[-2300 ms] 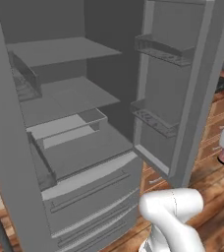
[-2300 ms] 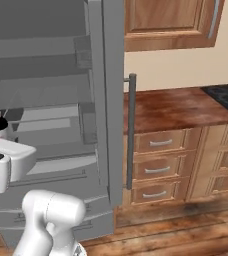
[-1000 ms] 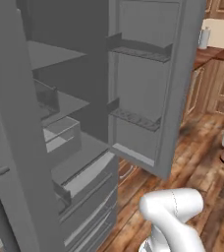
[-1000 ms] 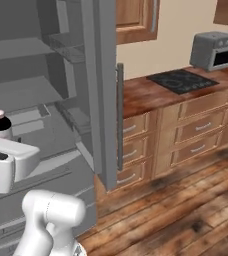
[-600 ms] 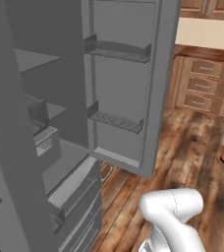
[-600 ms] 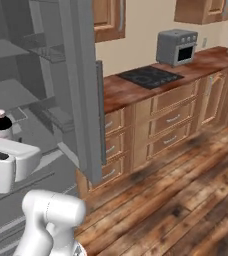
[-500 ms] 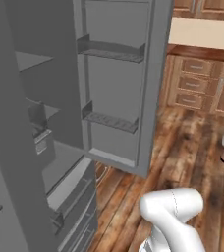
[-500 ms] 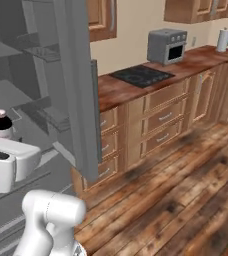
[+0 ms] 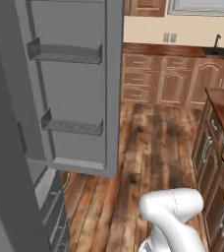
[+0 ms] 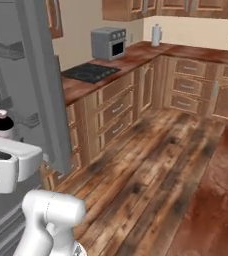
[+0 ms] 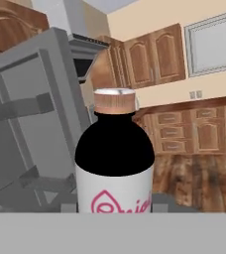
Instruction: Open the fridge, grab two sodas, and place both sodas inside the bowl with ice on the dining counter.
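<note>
One dark-shouldered, white-labelled soda bottle [image 11: 115, 158] stands upright at the hand view's centre; we judge our gripper [image 11: 114, 211] clamps it, upright for carrying, grey fridge [image 9: 70, 88] open at left.

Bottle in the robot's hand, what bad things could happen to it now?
1. The bottle is tall and seems held low down, so it might tip or slip if the base jolts.
2. The open fridge door stands close beside the robot, so a wide swing might knock the bottle against it.
3. With that door open, the fridge may warm up.
</note>
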